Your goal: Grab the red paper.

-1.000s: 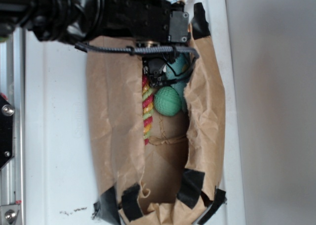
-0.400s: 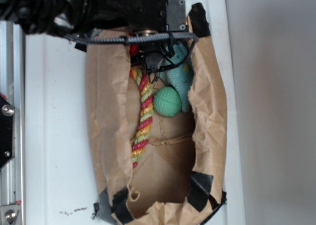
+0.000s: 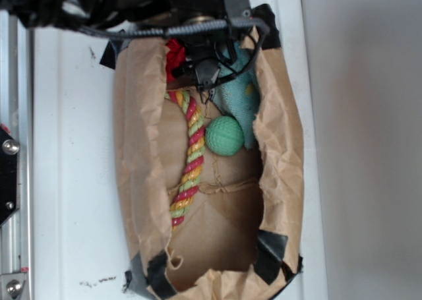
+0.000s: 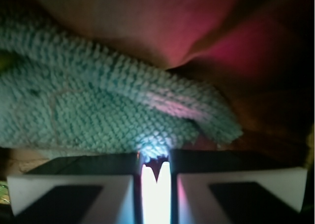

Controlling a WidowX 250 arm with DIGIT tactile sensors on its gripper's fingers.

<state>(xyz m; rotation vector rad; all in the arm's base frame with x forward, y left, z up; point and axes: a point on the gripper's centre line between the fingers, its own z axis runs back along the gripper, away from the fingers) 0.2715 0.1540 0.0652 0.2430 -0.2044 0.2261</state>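
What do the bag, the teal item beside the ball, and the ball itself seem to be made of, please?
The bag looks like matte brown kraft paper, creased and torn at the rim. The teal item looks like knitted yarn, with visible stitch rows. The green ball seems rubber or foam, matte and dimpled; uncertain.

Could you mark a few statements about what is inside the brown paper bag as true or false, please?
1. The green ball lies inside the brown paper bag. True.
2. The twisted rope lies outside the bag on the white surface. False: it lies inside the bag, along its left side.
3. The red paper sits at the bag's top end, beside the hand. True.
4. The teal knitted cloth is at the bag's bottom end. False: it is near the top, just above the green ball.
5. Black tape is on the bag's corners. True.
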